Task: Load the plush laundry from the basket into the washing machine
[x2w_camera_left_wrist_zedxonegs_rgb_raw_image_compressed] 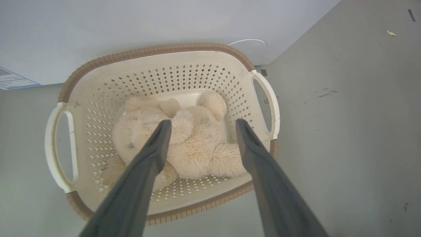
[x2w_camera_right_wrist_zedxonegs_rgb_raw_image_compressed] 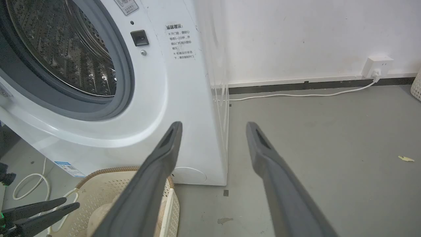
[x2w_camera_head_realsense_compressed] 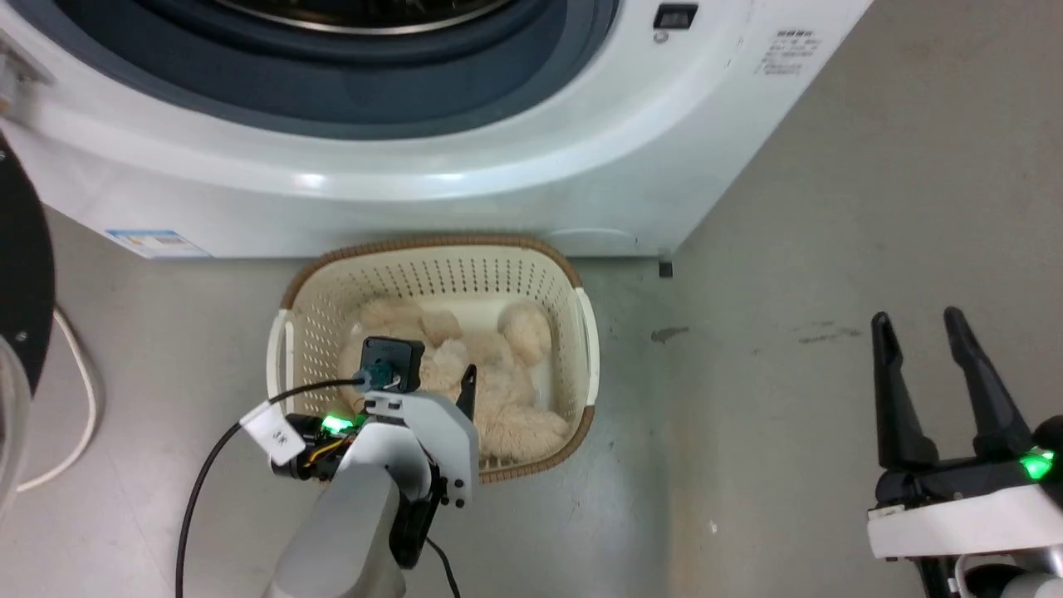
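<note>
While the plush laundry lies in the basket, long axis 9-to-3, the left gripper, nearer, hangs above, jaws apart, empty, that laundry at its 12 o'clock; right gripper, apart, empty, well off at 3 o'clock.

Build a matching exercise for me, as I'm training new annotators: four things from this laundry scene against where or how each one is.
Things:
1. plush laundry
2. basket
3. left tool
4. right tool

Places or states:
A. open, above bare floor, off to the basket's right
B. standing on the floor in front of the washing machine
C. lying inside the basket
D. open, over the basket

Pairs: 1-C, 2-B, 3-D, 4-A
</note>
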Tool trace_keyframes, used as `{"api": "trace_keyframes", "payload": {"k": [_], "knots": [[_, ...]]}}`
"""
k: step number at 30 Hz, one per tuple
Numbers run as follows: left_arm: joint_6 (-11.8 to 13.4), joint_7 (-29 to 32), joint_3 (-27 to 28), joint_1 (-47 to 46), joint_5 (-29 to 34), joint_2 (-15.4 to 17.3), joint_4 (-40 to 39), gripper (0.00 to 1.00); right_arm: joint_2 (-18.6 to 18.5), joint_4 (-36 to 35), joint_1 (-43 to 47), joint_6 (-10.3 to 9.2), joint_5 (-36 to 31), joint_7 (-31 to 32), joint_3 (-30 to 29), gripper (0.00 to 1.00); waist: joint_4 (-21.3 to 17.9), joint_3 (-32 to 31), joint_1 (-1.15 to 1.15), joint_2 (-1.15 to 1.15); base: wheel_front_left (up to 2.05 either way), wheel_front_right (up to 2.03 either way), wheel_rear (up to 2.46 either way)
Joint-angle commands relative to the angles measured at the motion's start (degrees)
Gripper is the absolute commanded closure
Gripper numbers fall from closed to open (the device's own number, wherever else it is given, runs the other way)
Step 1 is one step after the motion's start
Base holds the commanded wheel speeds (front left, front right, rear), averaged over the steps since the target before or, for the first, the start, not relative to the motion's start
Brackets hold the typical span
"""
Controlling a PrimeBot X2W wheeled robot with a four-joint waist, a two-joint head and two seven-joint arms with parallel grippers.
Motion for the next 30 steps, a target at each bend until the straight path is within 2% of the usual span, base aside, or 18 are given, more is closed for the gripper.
{"api": "trace_keyframes", "payload": {"k": [1,14,25,30], "knots": [[0.52,0.29,-0.65,-1.70,-0.77,0.43,1.48,0.00,-0.02,-0.78,-0.75,0.03,0.70,-0.58,-0.26,0.00,-0.25,1.75,-0.01,0.00,0.00,0.00,0.00],[5.62,4.62,-5.86,-10.49,-1.59,2.76,10.83,0.00,-0.02,-4.88,0.27,0.03,3.64,-2.21,-0.96,0.00,-0.95,10.37,-0.01,0.00,0.00,0.00,0.00],[10.10,2.75,-8.13,-16.71,-4.34,4.97,17.27,0.00,-0.03,-8.99,1.11,0.04,6.12,-3.36,-0.78,0.00,-0.85,17.74,-0.01,0.00,0.00,0.00,0.00],[10.95,0.83,-9.45,-20.25,-5.35,6.34,19.52,0.00,-0.03,-10.63,1.57,0.04,7.65,-3.91,-0.50,0.00,-0.87,21.02,-0.01,0.00,0.00,0.00,0.00]]}}
